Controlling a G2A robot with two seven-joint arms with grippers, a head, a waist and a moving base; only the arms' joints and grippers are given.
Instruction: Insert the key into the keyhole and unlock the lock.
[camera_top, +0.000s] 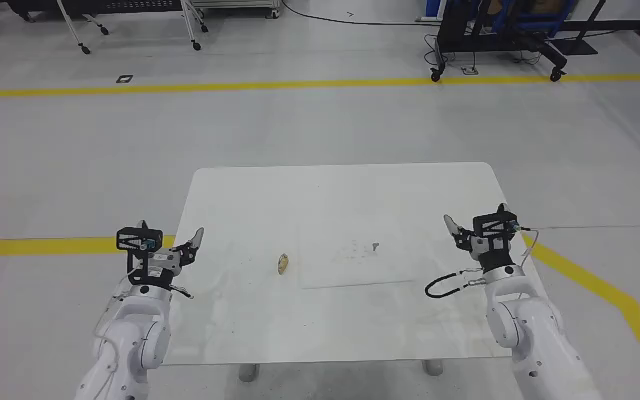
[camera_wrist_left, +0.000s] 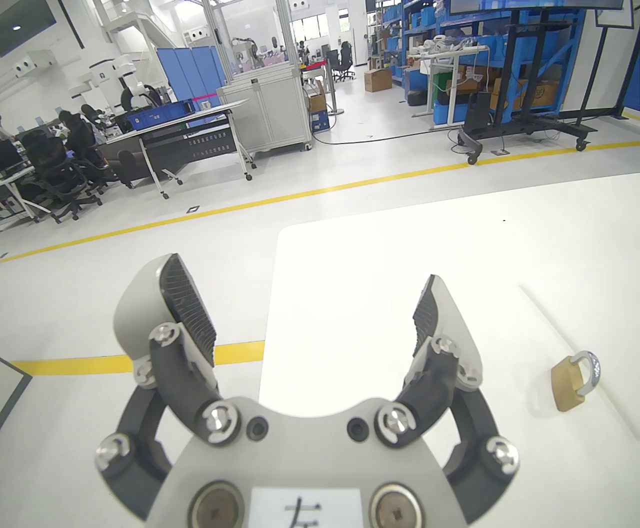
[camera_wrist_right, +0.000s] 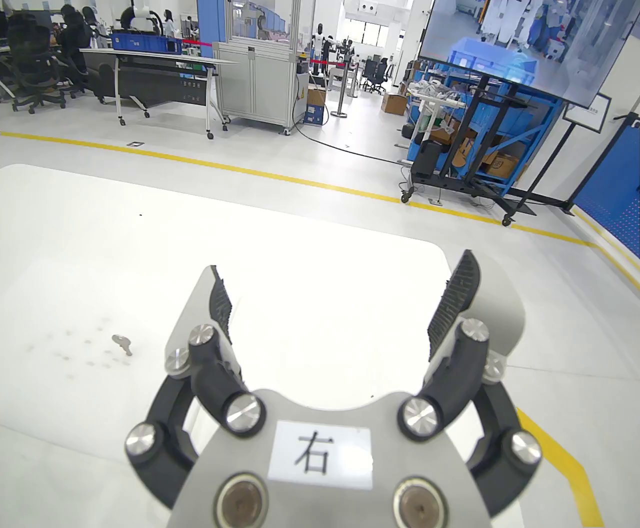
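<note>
A small brass padlock (camera_top: 284, 264) with a silver shackle lies on its side near the middle of the white table (camera_top: 400, 200); the left wrist view shows the padlock (camera_wrist_left: 572, 381) off to one side of the fingers. A small silver key (camera_top: 374, 246) lies right of the lock, also seen as the key (camera_wrist_right: 122, 344) in the right wrist view. My left gripper (camera_top: 170, 244) hovers at the table's left edge, open and empty, the same left gripper (camera_wrist_left: 305, 310) spread wide. My right gripper (camera_top: 478, 226) stands at the table's right edge, open and empty, seen as the right gripper (camera_wrist_right: 345, 300).
A thin white sheet (camera_top: 350, 250) lies on the table under the key, its edge next to the lock. A black cable (camera_top: 445, 286) loops by the right wrist. Yellow floor lines (camera_top: 300, 85) run around the table.
</note>
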